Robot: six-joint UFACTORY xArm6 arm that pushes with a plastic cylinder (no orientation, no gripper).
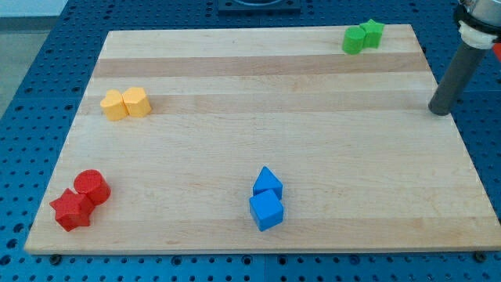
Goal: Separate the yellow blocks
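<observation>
Wooden board (258, 117): pale planks with lengthwise grain, filling most of the view, wider toward the view's bottom.
Writing: no brand, label or lettering can be read on the board or the blocks.
Surround: blue perforated panel (31, 94) under the board, its holes in a regular grid; a dark fixture at the view's top edge is too cropped to identify.
My tip (441, 110): the dark rod comes down from the view's upper right and ends at the board's right edge, well apart from every block; the green pair is nearest.
Jaws: the arm carries only this rod, so it grasps nothing and touches no block.
Yellow blocks: left yellow block (114, 105) and right yellow block (136, 103) sit side by side, touching, near the board's left edge in its upper half.
Green blocks: green cylinder (354, 40) and green star-like block (373, 32), touching, at the top right.
Red blocks: red cylinder (92, 187) and red star-like block (71, 210), touching, at the bottom left.
Blue blocks: blue pointed block (268, 183) above blue cube (267, 211), touching, bottom centre.
</observation>
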